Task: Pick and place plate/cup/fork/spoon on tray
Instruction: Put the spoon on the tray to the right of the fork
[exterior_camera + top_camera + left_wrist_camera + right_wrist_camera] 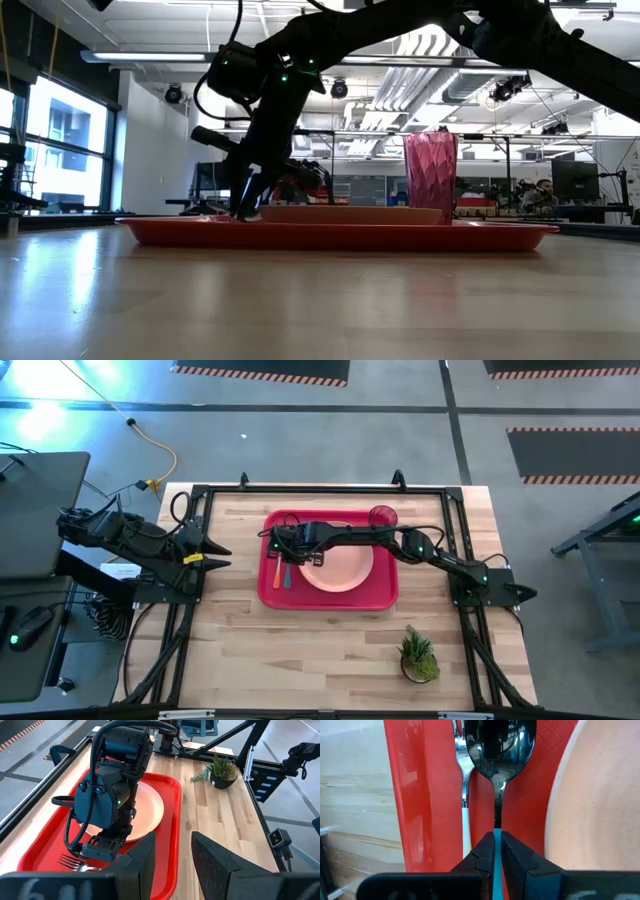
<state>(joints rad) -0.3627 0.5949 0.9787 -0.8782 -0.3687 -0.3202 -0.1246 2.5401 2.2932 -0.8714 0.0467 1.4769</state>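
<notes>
- The left gripper [222, 556] waits open, far off the tray's [385, 598] side.
- The fork [464, 780] lies just beside the right gripper [497, 851].
- That gripper pinches the spoon [499, 755], low over the tray, with the plate [600, 810] on its other side.
- It should open slowly, then lift straight up.

We see a red tray [385, 598], a plain peach-pink plate [345, 570], a translucent red-pink cup [383, 516], an orange-red-handled fork [275, 574], a light-blue-handled spoon [501, 750] and 2 dark arms.
</notes>
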